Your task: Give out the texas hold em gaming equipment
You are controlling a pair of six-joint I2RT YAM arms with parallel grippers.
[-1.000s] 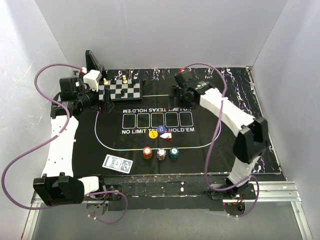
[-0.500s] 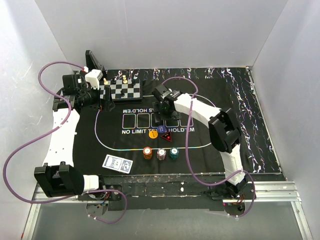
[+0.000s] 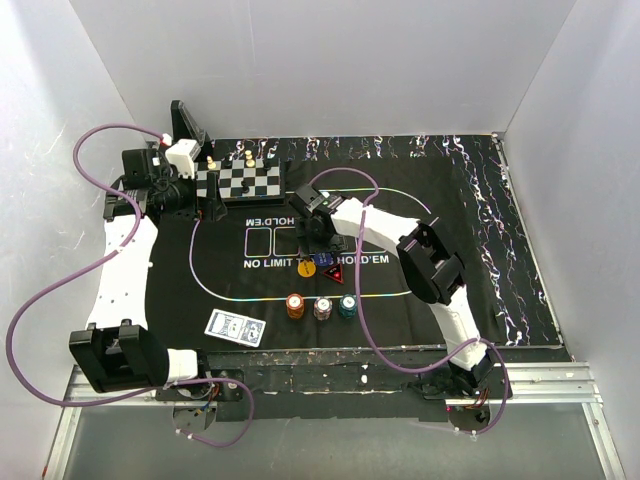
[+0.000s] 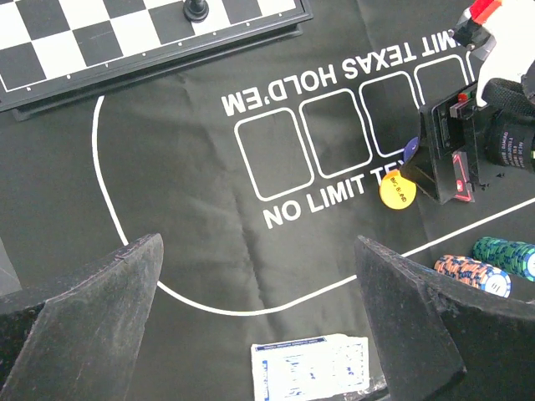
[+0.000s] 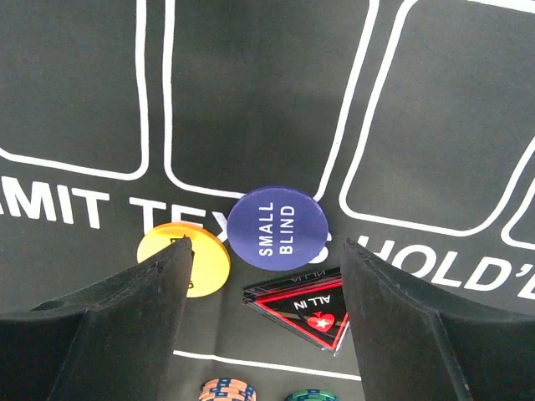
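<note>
A yellow disc, a blue "SMALL BLIND" disc and a red "ALL IN" triangular marker lie together mid-mat. My right gripper hovers over them, open. In the right wrist view its fingers straddle the blue disc, with the yellow disc by the left finger and the marker between them. Orange, white-pink and teal chip stacks stand nearer. Blue-backed cards lie at the front left. My left gripper is open and empty, high up beside the chessboard.
A black-and-white chessboard with pieces sits at the back left, next to my left wrist. The printed mat shows several card outlines. Grey walls close in the left, back and right sides. A purple cable loops over the mat behind my right arm.
My right arm has swung from the back right toward the left and nearer, down over the discs, with its jaws slightly narrower. The left arm has hardly moved.
</note>
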